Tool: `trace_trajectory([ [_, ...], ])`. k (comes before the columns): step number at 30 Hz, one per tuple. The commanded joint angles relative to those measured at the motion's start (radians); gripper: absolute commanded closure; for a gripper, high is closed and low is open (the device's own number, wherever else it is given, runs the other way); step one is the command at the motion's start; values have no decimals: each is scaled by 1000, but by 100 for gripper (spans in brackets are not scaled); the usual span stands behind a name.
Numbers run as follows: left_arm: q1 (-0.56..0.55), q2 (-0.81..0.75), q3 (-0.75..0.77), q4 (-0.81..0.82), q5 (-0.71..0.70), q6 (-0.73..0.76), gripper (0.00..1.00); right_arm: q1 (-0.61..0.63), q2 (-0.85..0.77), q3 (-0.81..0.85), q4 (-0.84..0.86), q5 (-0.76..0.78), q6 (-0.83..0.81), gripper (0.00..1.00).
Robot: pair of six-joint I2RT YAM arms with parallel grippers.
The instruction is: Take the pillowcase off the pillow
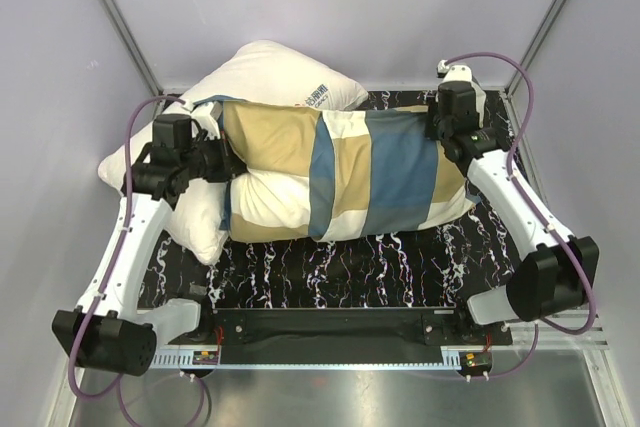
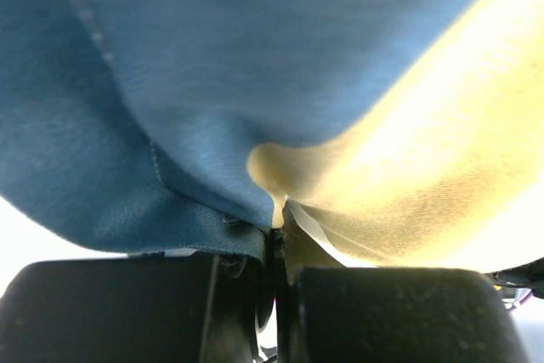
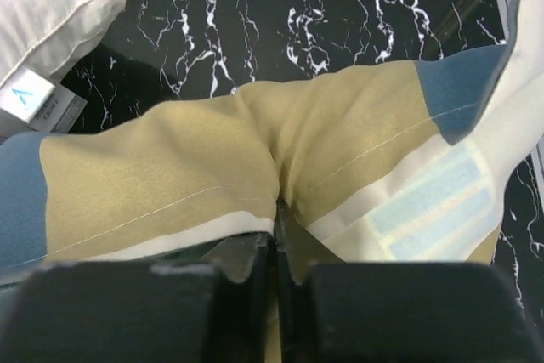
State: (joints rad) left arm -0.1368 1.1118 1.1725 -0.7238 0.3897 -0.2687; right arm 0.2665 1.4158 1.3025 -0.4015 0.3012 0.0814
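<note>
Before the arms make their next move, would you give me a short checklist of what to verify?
1. Grip of the left claw on the pillowcase: ok, shut on fabric.
2. Grip of the right claw on the opposite end: ok, shut on fabric.
3. The pillow out of the pillowcase: ok, it lies behind the empty pillowcase.
4. Each claw pinching fabric only, not the pillow: cannot tell.
5. The logo pillow apart from the pillowcase: not ok, it lies against the far side.
</note>
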Motion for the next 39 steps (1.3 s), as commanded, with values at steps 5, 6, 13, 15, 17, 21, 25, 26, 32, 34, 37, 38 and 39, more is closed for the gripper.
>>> trace_trajectory([
  [5, -6, 57, 116, 67, -9, 37, 100, -12, -50, 101, -5, -7, 37, 1],
  [6, -6, 65, 121, 69, -14, 37, 100, -12, -114, 89, -5, -14, 41, 0],
  [13, -6, 83, 96, 144, -28, 29, 100, -12, -389, -109, -52, -121, 139, 0],
  [15, -6, 53, 58, 187, -86, 37, 100, -10, -435, -242, -36, -210, 234, 0],
  [17, -6, 16, 30, 211, -126, 39, 100, -10, -484, -407, 43, -267, 334, 0],
  [21, -6, -23, -33, 276, -153, 48, 100, -7, -492, -621, 200, -352, 468, 0],
  [25, -6, -24, -42, 282, -160, 49, 100, 37, -391, -680, 283, -311, 485, 0],
  [26, -6, -24, -43, 278, -160, 51, 100, 37, -333, -669, 303, -283, 471, 0],
  [32, -6, -46, -69, 293, -153, 33, 89, 42, -118, -612, 426, -258, 445, 0],
  [34, -6, -64, -83, 310, -155, 11, 81, 43, -88, -608, 464, -257, 442, 9],
  [37, -6, -81, -93, 320, -160, -12, 78, 45, -45, -600, 532, -241, 434, 35],
  [38, -6, -82, -96, 323, -160, -12, 78, 45, -26, -592, 543, -243, 423, 39],
  [39, -6, -84, -103, 327, -160, -12, 79, 45, -18, -588, 553, -243, 417, 45],
])
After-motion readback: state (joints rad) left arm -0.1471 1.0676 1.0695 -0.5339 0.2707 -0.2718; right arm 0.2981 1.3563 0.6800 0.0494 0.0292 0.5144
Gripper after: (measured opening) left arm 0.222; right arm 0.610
